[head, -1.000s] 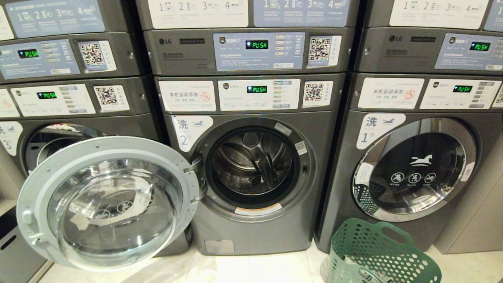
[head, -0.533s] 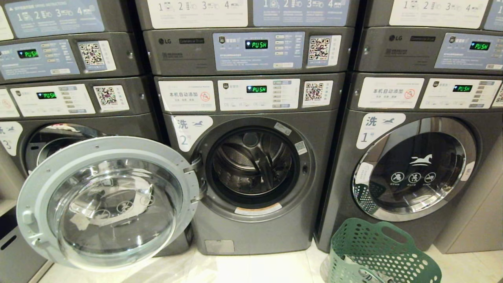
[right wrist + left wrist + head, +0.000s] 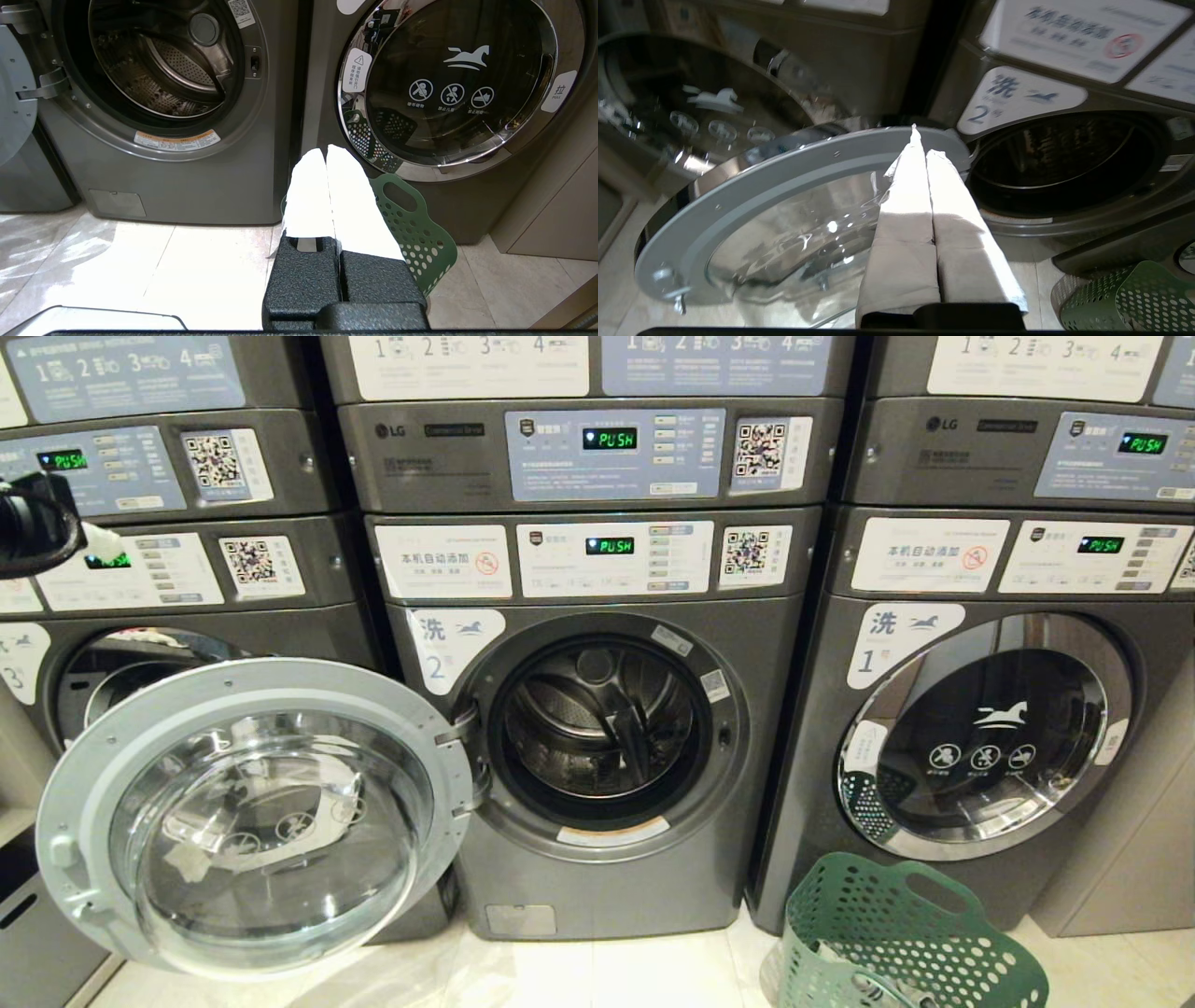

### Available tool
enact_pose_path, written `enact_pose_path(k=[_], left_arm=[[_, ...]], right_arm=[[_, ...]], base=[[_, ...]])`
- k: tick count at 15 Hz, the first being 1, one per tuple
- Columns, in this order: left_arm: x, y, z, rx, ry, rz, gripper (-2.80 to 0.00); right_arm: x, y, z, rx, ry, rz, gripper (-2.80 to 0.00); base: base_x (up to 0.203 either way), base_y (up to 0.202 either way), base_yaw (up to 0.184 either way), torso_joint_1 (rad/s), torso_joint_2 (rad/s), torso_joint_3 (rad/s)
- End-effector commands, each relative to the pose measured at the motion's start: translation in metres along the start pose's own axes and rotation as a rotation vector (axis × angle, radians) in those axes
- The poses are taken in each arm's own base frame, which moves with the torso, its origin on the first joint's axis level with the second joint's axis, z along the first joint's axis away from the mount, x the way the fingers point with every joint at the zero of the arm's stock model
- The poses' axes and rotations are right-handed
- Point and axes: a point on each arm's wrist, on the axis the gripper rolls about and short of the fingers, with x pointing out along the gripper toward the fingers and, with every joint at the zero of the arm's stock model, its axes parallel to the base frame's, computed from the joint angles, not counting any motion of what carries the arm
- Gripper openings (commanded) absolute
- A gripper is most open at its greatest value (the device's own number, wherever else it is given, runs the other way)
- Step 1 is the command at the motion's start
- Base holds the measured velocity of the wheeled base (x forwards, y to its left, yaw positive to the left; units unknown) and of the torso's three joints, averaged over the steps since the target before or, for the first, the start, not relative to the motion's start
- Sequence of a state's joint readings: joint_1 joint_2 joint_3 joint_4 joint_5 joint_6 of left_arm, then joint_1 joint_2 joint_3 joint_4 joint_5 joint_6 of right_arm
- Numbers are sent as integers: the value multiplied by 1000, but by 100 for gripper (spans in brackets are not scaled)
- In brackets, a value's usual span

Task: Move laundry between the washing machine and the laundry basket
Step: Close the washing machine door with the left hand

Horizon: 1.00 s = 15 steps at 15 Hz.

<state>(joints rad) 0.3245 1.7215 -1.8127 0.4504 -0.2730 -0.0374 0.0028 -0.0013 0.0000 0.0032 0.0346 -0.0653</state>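
A row of grey washers stands on a pale tile floor (image 3: 597, 980). The middle washer (image 3: 597, 728) is open and its drum looks bare, with its round door (image 3: 252, 817) swung out just under the left gripper (image 3: 922, 140), whose jaws are pressed together on nothing. The green basket (image 3: 896, 943) sits by the right washer (image 3: 980, 737) (door closed), behind the right gripper (image 3: 326, 154), jaws together too.

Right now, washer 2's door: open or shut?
Open. Washer 2's door is swung out to the left on its hinge, leaving the drum exposed.
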Motion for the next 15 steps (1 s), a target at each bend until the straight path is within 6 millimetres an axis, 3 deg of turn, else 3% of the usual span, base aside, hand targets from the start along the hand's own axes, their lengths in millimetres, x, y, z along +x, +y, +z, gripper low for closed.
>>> enact_pose_path(k=[1, 4, 8, 15], left_arm=[[40, 26, -12, -44, 93, 36, -280], [70, 46, -22, -41, 139, 54, -280], [115, 58, -27, 8, 26, 94, -280], [163, 76, -45, 29, -60, 161, -280]], right_arm=[[0, 0, 0, -1, 1, 1, -280], [0, 0, 0, -1, 1, 1, -280], [0, 0, 0, -7, 0, 1, -280], [0, 0, 0, -4, 3, 1, -280]], base=[[0, 0, 0, 0, 0, 0], [0, 0, 0, 0, 0, 0], [0, 0, 0, 0, 0, 0], [0, 0, 0, 0, 0, 0]])
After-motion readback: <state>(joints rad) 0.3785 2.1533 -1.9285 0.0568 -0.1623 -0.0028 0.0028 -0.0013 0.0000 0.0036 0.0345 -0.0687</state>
